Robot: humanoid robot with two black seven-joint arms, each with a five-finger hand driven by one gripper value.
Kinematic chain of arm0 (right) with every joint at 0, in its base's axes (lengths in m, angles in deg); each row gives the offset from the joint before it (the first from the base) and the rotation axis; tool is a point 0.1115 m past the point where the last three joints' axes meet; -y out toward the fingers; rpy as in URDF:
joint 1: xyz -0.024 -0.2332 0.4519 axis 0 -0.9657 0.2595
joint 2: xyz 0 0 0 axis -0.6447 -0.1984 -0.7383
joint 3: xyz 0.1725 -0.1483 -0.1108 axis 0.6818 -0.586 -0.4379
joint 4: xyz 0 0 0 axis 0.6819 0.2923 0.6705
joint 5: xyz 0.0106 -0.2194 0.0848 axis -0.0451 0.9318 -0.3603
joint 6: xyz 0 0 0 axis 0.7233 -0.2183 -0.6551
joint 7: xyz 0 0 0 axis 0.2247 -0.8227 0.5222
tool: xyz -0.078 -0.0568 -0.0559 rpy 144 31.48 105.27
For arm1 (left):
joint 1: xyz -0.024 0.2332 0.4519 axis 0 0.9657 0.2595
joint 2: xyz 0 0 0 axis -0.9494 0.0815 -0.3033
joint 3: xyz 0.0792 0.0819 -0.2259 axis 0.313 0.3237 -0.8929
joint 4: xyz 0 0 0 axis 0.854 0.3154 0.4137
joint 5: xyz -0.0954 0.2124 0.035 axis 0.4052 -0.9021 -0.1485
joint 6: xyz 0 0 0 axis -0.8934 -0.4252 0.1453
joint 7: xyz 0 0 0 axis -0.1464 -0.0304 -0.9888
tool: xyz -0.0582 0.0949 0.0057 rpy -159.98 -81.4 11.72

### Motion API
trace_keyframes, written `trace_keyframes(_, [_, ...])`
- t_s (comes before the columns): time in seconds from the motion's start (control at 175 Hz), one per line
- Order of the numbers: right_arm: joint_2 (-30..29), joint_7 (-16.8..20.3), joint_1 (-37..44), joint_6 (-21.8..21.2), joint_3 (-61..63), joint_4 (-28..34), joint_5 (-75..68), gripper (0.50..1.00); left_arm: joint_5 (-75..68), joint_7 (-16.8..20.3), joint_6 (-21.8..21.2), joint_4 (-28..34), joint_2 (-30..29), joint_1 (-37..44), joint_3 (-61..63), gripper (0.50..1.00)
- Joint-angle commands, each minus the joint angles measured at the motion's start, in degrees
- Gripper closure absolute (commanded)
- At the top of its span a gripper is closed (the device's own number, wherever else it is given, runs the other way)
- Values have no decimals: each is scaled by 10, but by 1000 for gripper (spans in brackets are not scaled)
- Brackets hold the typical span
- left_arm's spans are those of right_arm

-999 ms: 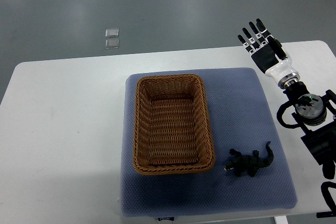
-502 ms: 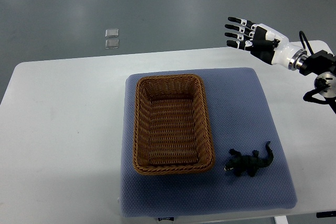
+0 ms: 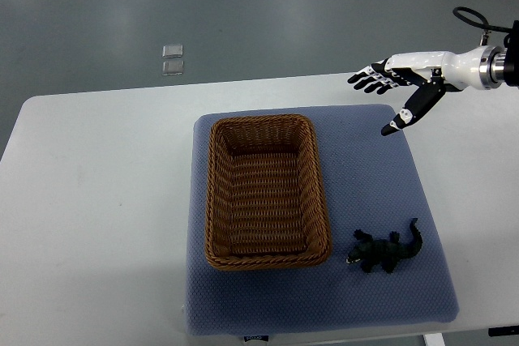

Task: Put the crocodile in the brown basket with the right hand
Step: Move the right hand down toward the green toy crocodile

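One right hand in view, now swung lower over the far right corner of the blue mat, fingers spread, holding nothing. Approach only, I judge; the grasp is not begun. One crocodile lies unmoved on the mat, just right of one brown basket, which is empty. One table.

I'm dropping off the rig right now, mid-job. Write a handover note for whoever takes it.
The right robot hand is open, empty, over the far right corner of the blue mat.
The left robot hand is not in view.
The crocodile lies on the mat, right of the brown basket, near its near corner, not touching it.
The basket is empty.
Done: nothing. Left: grasp the crocodile, place it in the basket.
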Motion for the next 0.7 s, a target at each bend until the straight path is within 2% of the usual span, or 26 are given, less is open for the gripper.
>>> trace_keyframes(0.0, [38,11,15,0,-33,45,25,572,0,0,0,0,0,-1,0,500])
trace_keyframes(0.308, [117,14,-16,0,-76,161,52,572,0,0,0,2,0,-3,0,500])
trace_keyframes(0.696, [122,14,-89,0,-76,195,93,572,1,0,-2,5,0,-3,-2,500])
